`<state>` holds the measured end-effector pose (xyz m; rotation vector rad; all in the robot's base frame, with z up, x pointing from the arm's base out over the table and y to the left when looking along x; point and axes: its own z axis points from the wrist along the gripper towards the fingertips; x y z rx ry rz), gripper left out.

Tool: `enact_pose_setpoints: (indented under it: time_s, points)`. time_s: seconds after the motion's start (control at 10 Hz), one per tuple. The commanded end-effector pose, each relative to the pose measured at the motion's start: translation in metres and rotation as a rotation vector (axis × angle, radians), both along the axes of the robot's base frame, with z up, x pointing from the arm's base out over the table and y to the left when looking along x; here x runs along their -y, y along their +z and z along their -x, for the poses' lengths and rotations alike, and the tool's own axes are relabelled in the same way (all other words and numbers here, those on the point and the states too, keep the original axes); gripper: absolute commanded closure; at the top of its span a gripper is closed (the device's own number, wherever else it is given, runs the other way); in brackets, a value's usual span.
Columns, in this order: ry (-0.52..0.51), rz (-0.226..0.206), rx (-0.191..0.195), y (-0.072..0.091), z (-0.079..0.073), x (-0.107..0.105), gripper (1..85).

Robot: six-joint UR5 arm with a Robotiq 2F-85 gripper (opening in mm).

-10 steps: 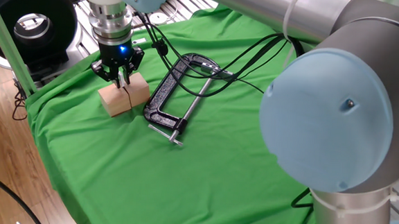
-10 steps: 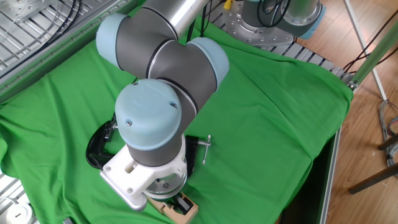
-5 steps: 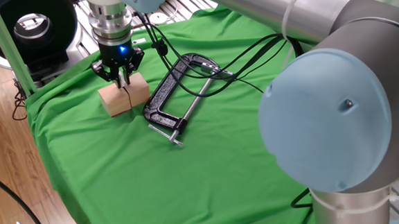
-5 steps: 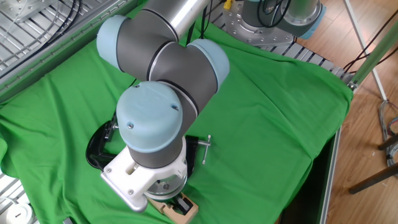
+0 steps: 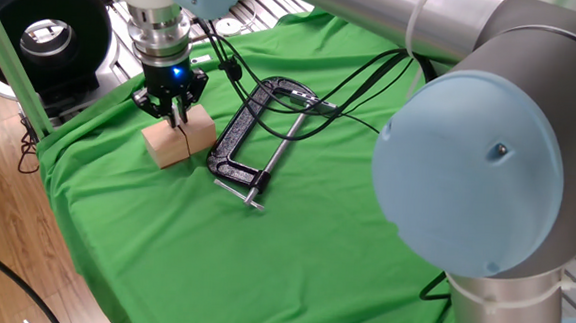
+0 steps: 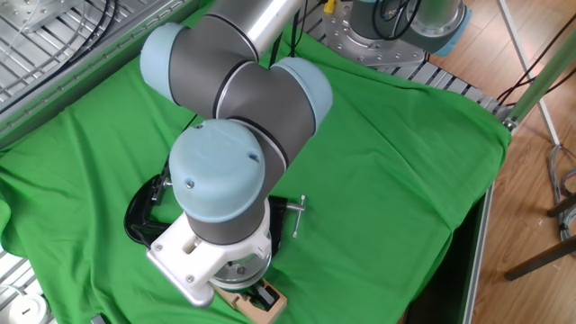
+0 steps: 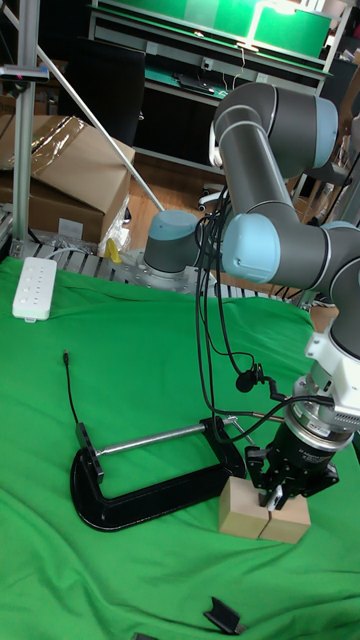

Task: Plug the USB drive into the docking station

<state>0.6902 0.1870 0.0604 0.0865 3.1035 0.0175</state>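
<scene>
My gripper [image 5: 177,117] points straight down over the wooden blocks [image 5: 179,140] at the table's left end. Its fingers are drawn close together, tips at the blocks' top. In the tall fixed view the gripper [image 7: 272,497] sits over the seam between two wooden blocks [image 7: 240,510]. The fingertips [image 6: 265,292] show just above the blocks [image 6: 256,304] in the other fixed view. A small white thing, likely the USB drive, shows between the tips. The docking station's body is hidden. A thin black cable [image 7: 70,390] with a small plug lies at the left.
A big black C-clamp [image 5: 252,139] lies beside the blocks, its screw bar [image 7: 150,438] pointing left. A white power strip [image 7: 35,288] lies at the far left edge. A small black piece [image 7: 225,614] rests near the front. Green cloth [image 5: 294,232] covers the table.
</scene>
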Motion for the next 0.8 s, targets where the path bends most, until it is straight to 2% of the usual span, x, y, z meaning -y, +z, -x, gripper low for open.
enact_pose_setpoints:
  time_s: [0.0, 0.7]
  points:
    - [-0.006, -0.011, -0.002, 0.0005, 0.0003, -0.0015, 59.7]
    - [-0.009, -0.016, -0.002, 0.0, -0.0001, -0.0033, 61.0]
